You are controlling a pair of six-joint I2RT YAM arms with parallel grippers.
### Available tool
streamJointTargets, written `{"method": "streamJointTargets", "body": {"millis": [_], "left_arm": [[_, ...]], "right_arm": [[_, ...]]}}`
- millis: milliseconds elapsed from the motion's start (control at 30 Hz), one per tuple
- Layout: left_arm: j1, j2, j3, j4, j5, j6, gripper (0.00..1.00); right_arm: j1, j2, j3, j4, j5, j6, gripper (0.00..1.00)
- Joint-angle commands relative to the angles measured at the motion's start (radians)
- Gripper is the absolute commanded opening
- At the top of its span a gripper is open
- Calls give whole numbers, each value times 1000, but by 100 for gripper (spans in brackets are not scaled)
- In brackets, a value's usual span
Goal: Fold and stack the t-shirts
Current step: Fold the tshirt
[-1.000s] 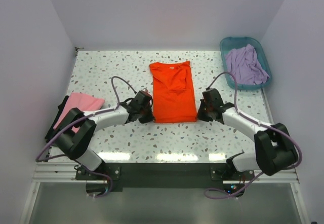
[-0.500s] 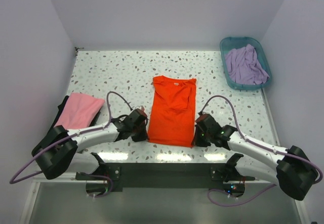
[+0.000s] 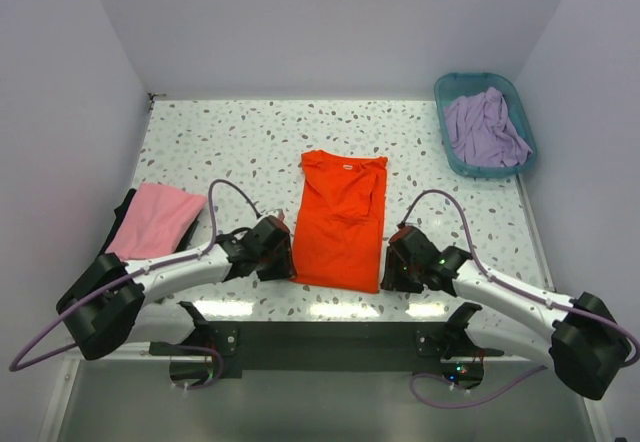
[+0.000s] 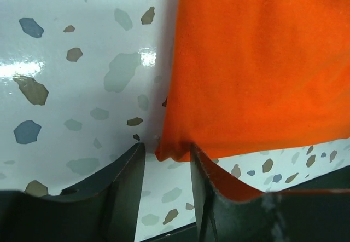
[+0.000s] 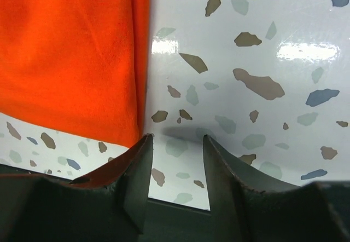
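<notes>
The orange t-shirt [image 3: 342, 220] has its near corners right at my jaws. My left gripper [image 4: 164, 161] is spread wide, with the shirt's near left corner at its tips, not pinched. My right gripper [image 5: 176, 150] is spread too, just beside the near right corner. The shirt lies flat in the middle of the table [image 3: 230, 142]. I think it is light, soft and floppy, so I would grab both corners together. The pink t-shirt [image 3: 155, 217] sits far left.

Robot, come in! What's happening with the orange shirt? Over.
Left fingers open, right fingers open. Orange t-shirt flat on table between them. Nothing in the way.
</notes>
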Motion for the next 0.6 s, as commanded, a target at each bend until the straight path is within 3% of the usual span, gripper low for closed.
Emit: {"method": "streamJointTargets", "body": {"millis": [0, 200, 567], "left_arm": [[0, -16, 11, -59, -25, 25, 46], [0, -82, -46, -43, -15, -1, 49], [9, -109, -83, 80, 22, -5, 43]], "right_arm": [[2, -20, 34, -32, 30, 5, 46], [1, -66, 8, -1, -3, 63, 43], [8, -52, -2, 85, -54, 135, 43]]}}
